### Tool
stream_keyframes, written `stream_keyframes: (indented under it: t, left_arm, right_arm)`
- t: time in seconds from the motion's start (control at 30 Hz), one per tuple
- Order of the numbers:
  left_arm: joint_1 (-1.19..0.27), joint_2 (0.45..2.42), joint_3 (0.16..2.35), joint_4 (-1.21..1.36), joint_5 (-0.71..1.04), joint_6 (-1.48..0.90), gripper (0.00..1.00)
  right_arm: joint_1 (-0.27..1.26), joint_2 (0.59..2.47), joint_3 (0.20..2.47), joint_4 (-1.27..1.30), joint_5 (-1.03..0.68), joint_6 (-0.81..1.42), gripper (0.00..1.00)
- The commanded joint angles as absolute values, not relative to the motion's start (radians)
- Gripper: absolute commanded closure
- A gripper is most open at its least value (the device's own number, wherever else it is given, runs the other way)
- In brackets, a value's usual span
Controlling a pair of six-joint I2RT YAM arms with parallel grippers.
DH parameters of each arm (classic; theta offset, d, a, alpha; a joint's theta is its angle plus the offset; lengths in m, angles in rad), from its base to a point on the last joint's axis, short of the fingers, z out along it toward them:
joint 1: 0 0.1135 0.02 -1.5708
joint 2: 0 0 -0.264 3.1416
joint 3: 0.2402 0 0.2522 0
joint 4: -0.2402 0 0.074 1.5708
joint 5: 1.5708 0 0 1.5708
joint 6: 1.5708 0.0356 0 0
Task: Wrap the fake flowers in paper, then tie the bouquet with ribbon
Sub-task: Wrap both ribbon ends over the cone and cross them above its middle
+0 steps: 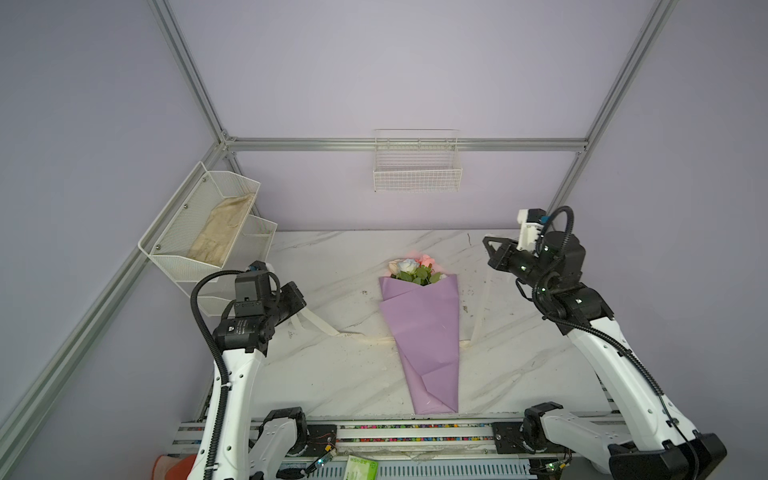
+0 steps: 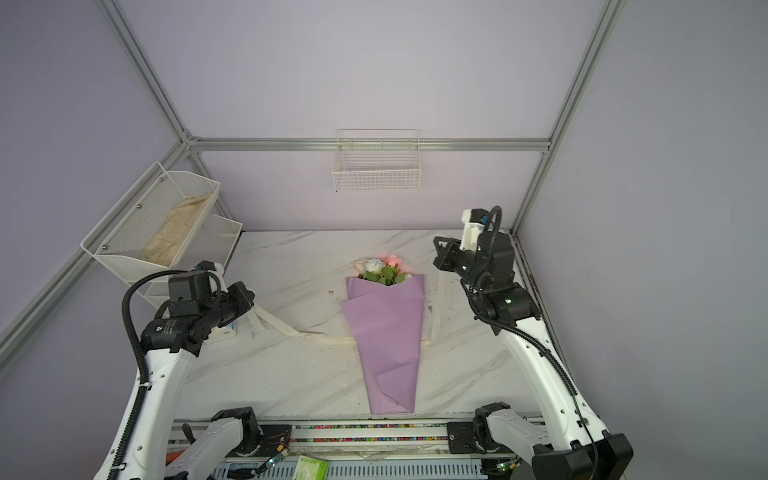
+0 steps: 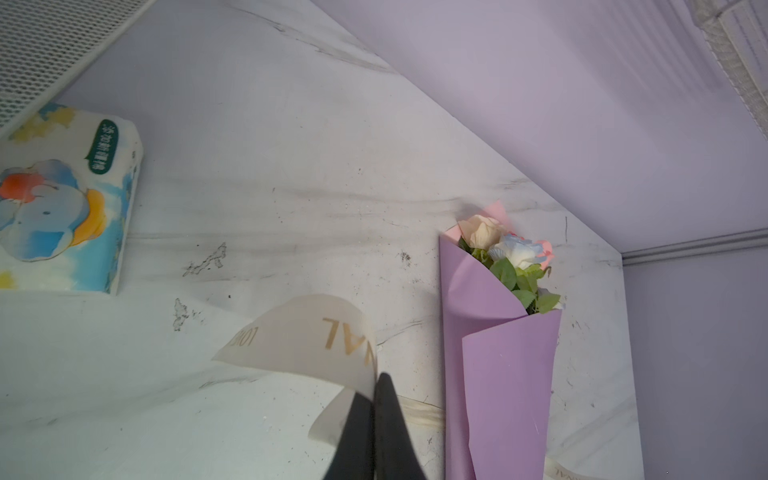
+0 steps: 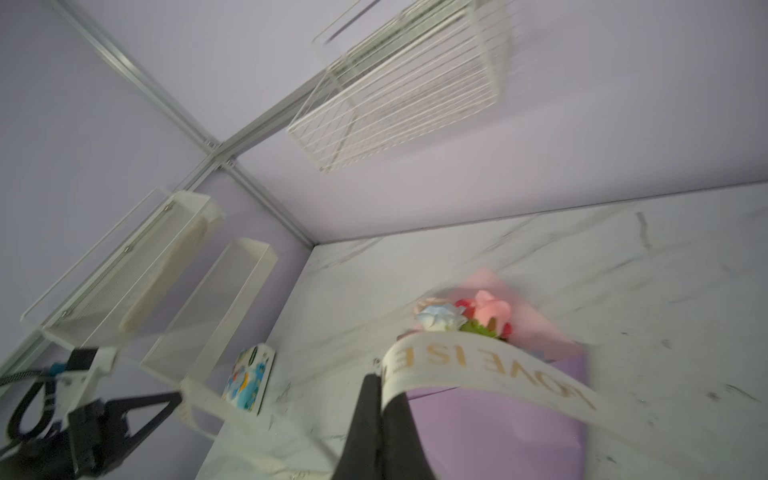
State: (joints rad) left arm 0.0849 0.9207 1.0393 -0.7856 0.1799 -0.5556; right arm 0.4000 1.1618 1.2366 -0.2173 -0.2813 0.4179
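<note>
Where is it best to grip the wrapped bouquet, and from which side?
Likely the narrow near end of the bouquet, from above, jaws across it: it lies flat on the table and its paper cone tapers toward the robot.

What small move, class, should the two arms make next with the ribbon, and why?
Probably bring both ends inward to cross above the bouquet. The left gripper and right gripper are each shut on an end of the ribbon, which seems to run under it; nothing is tied yet.
</note>
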Motion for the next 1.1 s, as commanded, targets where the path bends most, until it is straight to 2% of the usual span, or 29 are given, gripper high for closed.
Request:
stream_keyframes:
  t: [0.0,0.17,0.27,0.37,0.47,0.57,0.6,0.7,0.83,0.93,1.07]
  left_arm:
    - [0.05,0.882,1.044,-0.713,0.172,-0.509,1.0]
    - [0.043,0.831,1.016,-0.679,0.178,-0.509,1.0]
    - [0.043,0.795,0.993,-0.673,0.19,-0.474,1.0]
    - [0.042,0.751,0.964,-0.655,0.225,-0.438,1.0]
    - [0.041,0.709,0.938,-0.629,0.26,-0.399,1.0]
    - [0.041,0.684,0.931,-0.629,0.294,-0.354,1.0]
    - [0.042,0.678,0.931,-0.628,0.305,-0.339,1.0]
    - [0.042,0.679,0.939,-0.609,0.375,-0.289,1.0]
    - [0.028,0.747,0.991,-0.56,0.5,-0.266,1.0]
    - [-0.046,0.85,1.061,-0.54,0.585,-0.236,1.0]
    - [-0.231,1.013,1.167,-0.541,0.594,-0.159,1.0]
  right_arm:
    - [0.618,1.329,1.333,-0.25,-0.275,0.363,1.0]
    - [0.88,1.624,1.527,-0.261,-0.213,0.348,1.0]
    - [0.949,1.787,1.646,-0.336,-0.213,0.326,1.0]
    - [0.988,1.886,1.675,-0.337,-0.256,0.31,1.0]
    - [0.995,1.956,1.695,-0.332,-0.284,0.321,0.96]
    - [1.001,2.017,1.735,-0.365,-0.331,0.275,0.86]
    - [1.001,2.027,1.746,-0.384,-0.337,0.253,0.8]
    - [1.002,1.996,1.753,-0.45,-0.329,0.179,0.6]
    - [0.997,1.793,1.567,-0.337,-0.201,0.164,0.44]
    - [0.974,1.635,1.41,-0.221,-0.109,0.165,0.44]
    - [0.888,1.43,1.196,-0.071,-0.032,0.195,0.5]
